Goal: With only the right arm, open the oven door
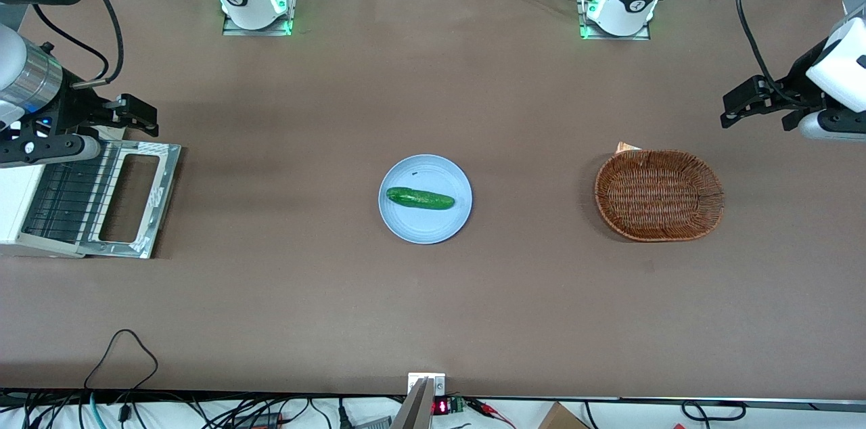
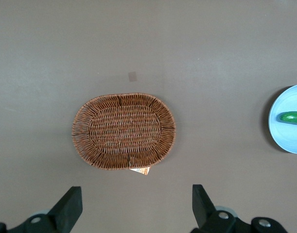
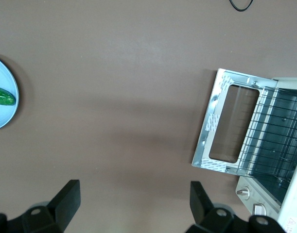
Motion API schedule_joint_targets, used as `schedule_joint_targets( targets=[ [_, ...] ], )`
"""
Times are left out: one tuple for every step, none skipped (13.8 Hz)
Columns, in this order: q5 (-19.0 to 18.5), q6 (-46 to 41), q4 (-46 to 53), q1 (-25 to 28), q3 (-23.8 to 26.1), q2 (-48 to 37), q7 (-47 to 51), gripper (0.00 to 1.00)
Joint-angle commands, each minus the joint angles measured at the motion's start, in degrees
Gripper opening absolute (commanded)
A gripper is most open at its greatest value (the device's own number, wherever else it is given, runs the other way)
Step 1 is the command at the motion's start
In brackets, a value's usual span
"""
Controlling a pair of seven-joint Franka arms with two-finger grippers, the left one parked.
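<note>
Oven door is swung all the way down, lying flat on the table in front of the oven, at the working arm's end. Thru the window you just see brown tabletop, and the wire rack sticks out of the open oven w/ its edge over the door's hinge side. The right wrist view shows the same: door flat, rack exposed, oven body w/ a knob on its front panel.

The claw on the right arm hangs above the table just past the door's edge farther from the front cam, not touching door or oven. Its fingers are spread wide apart w/ nothing between them, only bare table underneath.

Further out from the claw, around mid-table, there's a light blue plate w/ a cucumber on it. Way off toward the parked arm's end sits an oval wicker basket w/ a bit of orange packet poking out from under its rim.
</note>
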Motion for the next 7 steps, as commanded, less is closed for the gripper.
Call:
schedule_joint_targets(
  targets=[
    [-0.61,-0.11,0.93,0.28,-0.05,0.34,0.37,1.0],
    [-0.61,-0.2,0.93,0.28,-0.05,0.34,0.37,1.0],
    [-0.61,-0.11,0.93,0.28,-0.05,0.34,0.37,1.0],
    [-0.61,-0.11,0.93,0.28,-0.05,0.34,0.37,1.0],
    [-0.61,-0.11,0.93,0.28,-0.05,0.34,0.37,1.0],
    [-0.53,-0.11,1.01,0.28,-0.05,0.34,0.37,1.0],
    [-0.44,-0.37,1.1,0.28,-0.05,0.34,0.37,1.0]
  ],
)
